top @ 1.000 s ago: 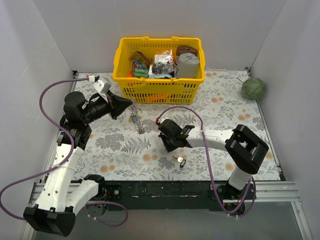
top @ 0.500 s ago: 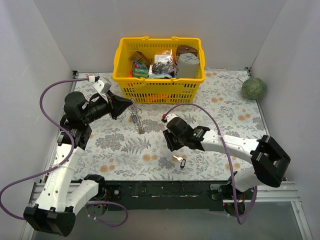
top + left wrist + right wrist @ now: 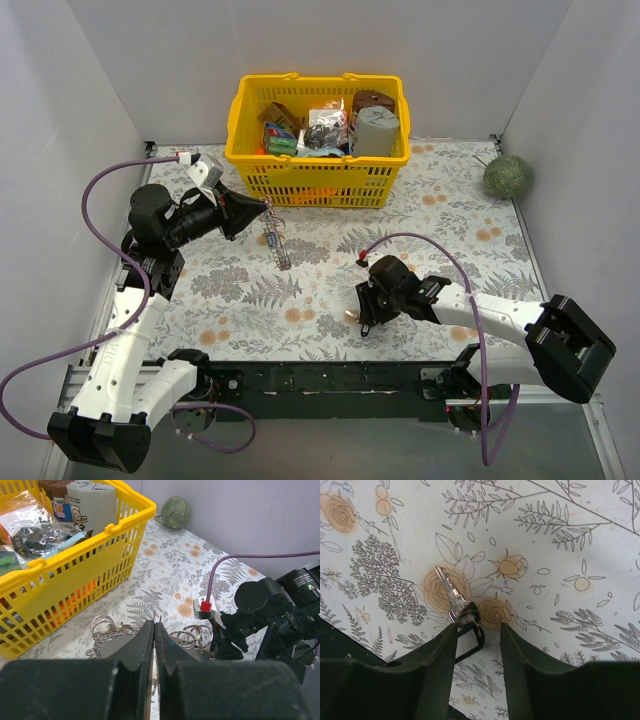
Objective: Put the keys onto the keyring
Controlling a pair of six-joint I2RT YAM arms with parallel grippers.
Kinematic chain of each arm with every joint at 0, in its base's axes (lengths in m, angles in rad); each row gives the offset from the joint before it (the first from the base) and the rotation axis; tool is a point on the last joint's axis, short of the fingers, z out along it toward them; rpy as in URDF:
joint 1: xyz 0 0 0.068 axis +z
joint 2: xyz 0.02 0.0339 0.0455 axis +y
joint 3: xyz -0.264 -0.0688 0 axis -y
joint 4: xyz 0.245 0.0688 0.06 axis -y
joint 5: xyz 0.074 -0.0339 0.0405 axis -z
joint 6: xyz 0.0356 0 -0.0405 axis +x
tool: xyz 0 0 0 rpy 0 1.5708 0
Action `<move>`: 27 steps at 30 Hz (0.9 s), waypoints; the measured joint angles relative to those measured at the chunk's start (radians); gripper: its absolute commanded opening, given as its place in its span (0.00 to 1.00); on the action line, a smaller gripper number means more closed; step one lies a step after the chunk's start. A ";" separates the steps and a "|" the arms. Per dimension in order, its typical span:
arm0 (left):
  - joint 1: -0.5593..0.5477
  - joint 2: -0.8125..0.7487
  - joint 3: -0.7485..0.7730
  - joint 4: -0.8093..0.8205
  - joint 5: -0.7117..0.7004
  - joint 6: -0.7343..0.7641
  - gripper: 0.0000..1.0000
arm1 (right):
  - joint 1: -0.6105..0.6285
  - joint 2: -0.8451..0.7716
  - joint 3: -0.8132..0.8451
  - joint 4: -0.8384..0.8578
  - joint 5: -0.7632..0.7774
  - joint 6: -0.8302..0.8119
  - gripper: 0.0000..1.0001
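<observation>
My left gripper (image 3: 262, 207) is shut on the keyring (image 3: 275, 240), a flat grey metal piece with small wire rings hanging from its edge, and holds it in the air in front of the basket. In the left wrist view the jaws (image 3: 154, 624) pinch the keyring (image 3: 192, 635), with rings showing on both sides. A silver key (image 3: 451, 596) with a black-rimmed tag lies on the floral cloth. My right gripper (image 3: 477, 627) is open just above it, its left finger (image 3: 437, 665) over the tag. From above, the key (image 3: 350, 314) peeks out beside the right gripper (image 3: 364, 318). No blue key is in view.
A yellow basket (image 3: 318, 135) full of packets and cans stands at the back centre, and also shows in the left wrist view (image 3: 75, 575). A green ball (image 3: 507, 176) lies at the back right. The table's near edge (image 3: 350, 355) is close to the right gripper.
My right arm has swung right and toward the near edge, bringing its open gripper over the key. The left arm and keyring have not moved.
</observation>
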 measured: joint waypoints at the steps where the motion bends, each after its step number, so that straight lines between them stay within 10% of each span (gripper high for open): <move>1: 0.000 0.000 0.000 0.000 0.002 -0.001 0.00 | -0.004 -0.003 -0.005 0.017 -0.014 -0.002 0.47; 17: 0.000 0.000 -0.001 0.011 0.016 -0.011 0.00 | -0.011 -0.005 -0.048 0.120 -0.092 -0.028 0.05; 27: 0.000 0.000 -0.003 0.012 0.017 -0.011 0.00 | -0.012 -0.080 -0.043 0.106 -0.067 -0.045 0.01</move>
